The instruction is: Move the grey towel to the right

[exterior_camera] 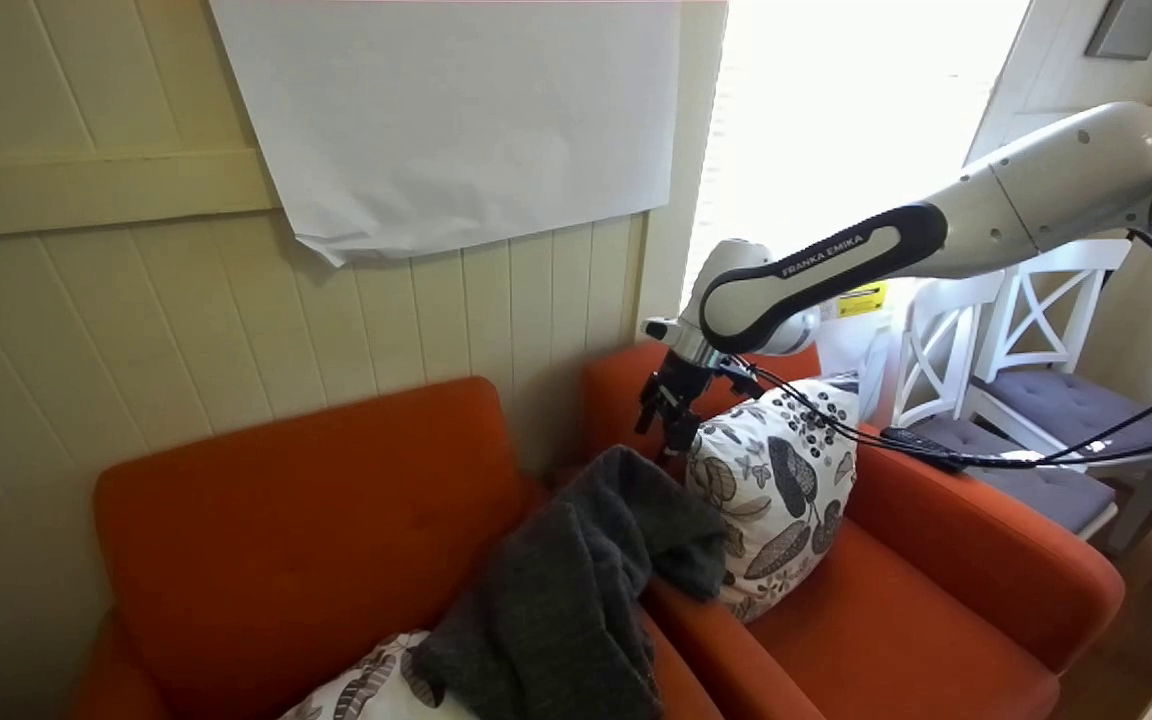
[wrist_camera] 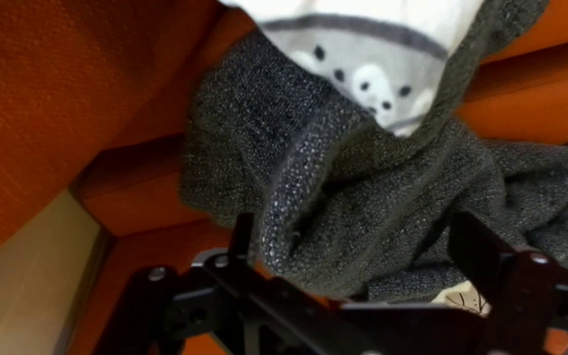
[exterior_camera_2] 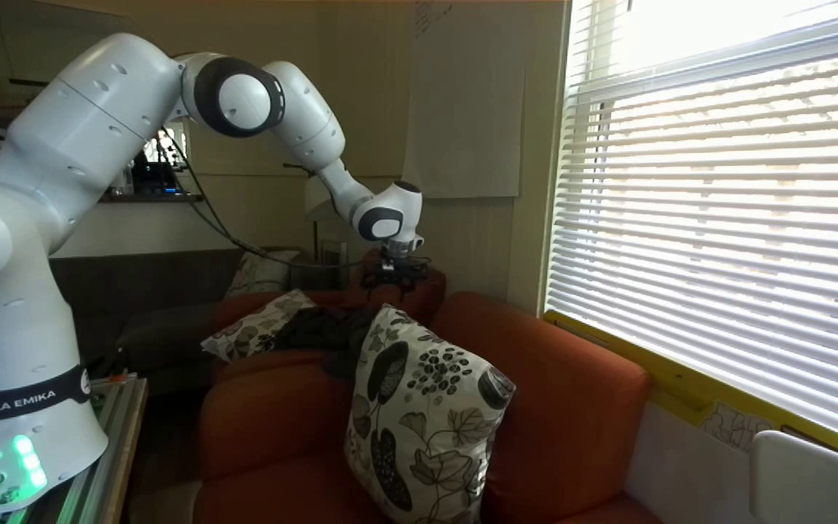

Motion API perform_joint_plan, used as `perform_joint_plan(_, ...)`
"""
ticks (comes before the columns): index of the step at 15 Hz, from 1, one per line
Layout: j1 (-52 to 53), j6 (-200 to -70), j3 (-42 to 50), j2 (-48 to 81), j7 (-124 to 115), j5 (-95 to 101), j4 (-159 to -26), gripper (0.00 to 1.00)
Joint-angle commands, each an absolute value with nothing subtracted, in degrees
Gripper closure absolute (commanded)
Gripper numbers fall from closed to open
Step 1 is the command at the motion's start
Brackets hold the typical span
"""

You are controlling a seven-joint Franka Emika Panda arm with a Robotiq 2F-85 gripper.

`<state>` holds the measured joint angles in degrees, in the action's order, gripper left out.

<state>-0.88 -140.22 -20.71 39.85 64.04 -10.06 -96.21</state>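
Observation:
The grey towel (exterior_camera: 566,590) is dark and crumpled. In an exterior view it drapes from the left orange seat over the armrests between the two chairs. It also shows in an exterior view (exterior_camera_2: 324,327), partly hidden behind a patterned pillow. In the wrist view the towel (wrist_camera: 387,212) fills the middle, with folds below and between the fingers. My gripper (exterior_camera: 663,432) is open, its fingers wide apart, above the towel's back end near the chair backs. It also shows in an exterior view (exterior_camera_2: 392,284) and in the wrist view (wrist_camera: 353,227). Nothing is visibly held.
A white patterned pillow (exterior_camera: 786,490) leans in the right orange armchair (exterior_camera: 976,530), beside the gripper; it also shows in an exterior view (exterior_camera_2: 426,407). Another pillow (exterior_camera_2: 259,327) lies by the towel's left end. The panelled wall (exterior_camera: 416,340) stands behind the chairs.

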Motion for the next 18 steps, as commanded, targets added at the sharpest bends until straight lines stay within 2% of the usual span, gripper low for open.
perform_joint_plan(1, 1.1, -137.9, -18.8, 46.5, 64.2, -8.4, -88.5, 0.0)
perform_joint_plan(4, 2.2, -138.4, -17.5, 49.8, 63.2, -7.4, -85.1, 0.0)
perform_joint_plan(5, 2.0, -134.6, -17.7, 51.1, 63.6, -7.2, -83.1, 0.25)
perform_joint_plan(7, 2.7, -131.8, -17.1, 53.3, 63.2, -6.7, -80.4, 0.34)
perform_joint_plan(15, 3.0, -123.4, -16.8, 52.4, 61.9, -7.4, -78.1, 0.92)
perform_joint_plan(16, 2.7, -122.6, -16.9, 51.8, 61.8, -7.7, -78.6, 0.97)
perform_joint_plan(18, 2.4, -121.3, -17.0, 50.8, 61.6, -8.1, -79.7, 1.0)
